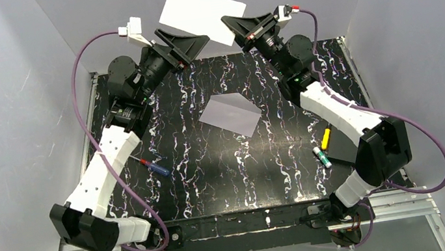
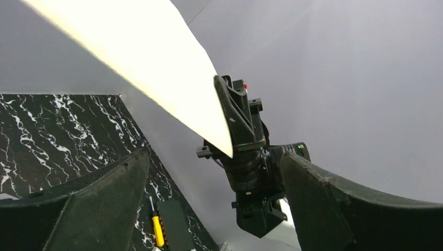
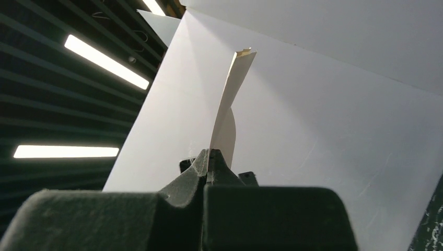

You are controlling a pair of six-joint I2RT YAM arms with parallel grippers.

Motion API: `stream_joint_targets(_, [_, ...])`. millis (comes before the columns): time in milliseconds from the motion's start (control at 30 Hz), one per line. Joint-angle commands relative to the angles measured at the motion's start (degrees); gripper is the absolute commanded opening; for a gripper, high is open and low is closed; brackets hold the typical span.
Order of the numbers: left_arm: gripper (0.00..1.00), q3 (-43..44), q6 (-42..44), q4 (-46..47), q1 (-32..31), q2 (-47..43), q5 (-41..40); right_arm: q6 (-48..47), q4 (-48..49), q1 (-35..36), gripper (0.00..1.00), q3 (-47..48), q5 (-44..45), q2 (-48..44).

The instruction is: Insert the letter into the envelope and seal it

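The letter (image 1: 197, 11) is held up in the air at the back, above the table; its plain pale back faces the top camera. My right gripper (image 1: 236, 27) is shut on its right edge. In the right wrist view the sheet (image 3: 232, 89) rises edge-on from the closed jaws (image 3: 209, 157). My left gripper (image 1: 185, 44) is open and empty, just below the letter's left part. In the left wrist view the cream letter (image 2: 136, 52) hangs above the open gripper (image 2: 214, 198). The lavender-grey envelope (image 1: 230, 114) lies flat mid-table.
A red-and-blue screwdriver (image 1: 152, 166) lies left of centre. By the right arm lie a yellow tool (image 1: 325, 135), a green-and-white cylinder (image 1: 322, 157) and a flat black rectangle (image 1: 341, 145). Grey walls enclose the black marbled table (image 1: 213, 173).
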Motion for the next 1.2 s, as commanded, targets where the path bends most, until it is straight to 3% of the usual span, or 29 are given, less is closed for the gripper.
stream_joint_targets(0, [0.92, 2.95, -1.95, 8.55, 0.32, 1.02, -2.11, 4.92, 2.5, 1.58, 0.01, 4.41, 4.73, -2.2])
stream_joint_targets(333, [0.58, 4.54, -6.04, 9.46, 0.41, 1.47, -5.39, -0.92, -1.83, 2.34, 0.01, 5.27, 3.49, -4.08])
stream_joint_targets(700, [0.46, 5.72, -11.46, 15.03, 0.53, 6.16, -7.34, 2.41, 0.75, 2.34, 0.01, 4.34, -1.52, -1.84])
stream_joint_targets(767, [0.34, 5.81, -11.08, 16.29, 0.58, 6.9, -6.75, 1.82, 0.67, 2.34, 0.01, 3.45, -0.88, -2.35])
stream_joint_targets(833, [0.14, 5.25, -11.2, 16.34, 0.64, 7.32, -6.84, 1.11, 0.0, 2.15, 0.01, 2.82, -0.76, -2.43])
stream_joint_targets(867, [0.04, 4.74, -11.19, 16.33, 0.73, 7.22, -6.62, 0.95, -0.72, 1.97, 0.05, 2.47, -1.25, -2.53])
stream_joint_targets(900, [0.0, 4.03, -10.7, 16.27, 0.82, 7.11, -6.24, 0.07, -1.04, 1.66, 0.17, 1.81, -1.89, -2.74])
stream_joint_targets(967, [0.0, 1.98, -9.28, 16.31, 0.91, 6.54, -4.88, -2.84, -4.05, 0.36, 0.55, 0.84, -4.07, -3.88])
stream_joint_targets(1033, [0.0, -0.07, -5.94, 15.95, 1.29, 5.75, -2.22, -8.79, -9.45, -1.55, 0.76, -0.16, -5.8, -6.15])
stream_joint_targets(1167, [0.0, -2.01, -1.91, 12.47, 3.48, 4.59, 7.05, -28.13, -27.39, -4.84, 0.87, 0.81, -6.38, -11.87])
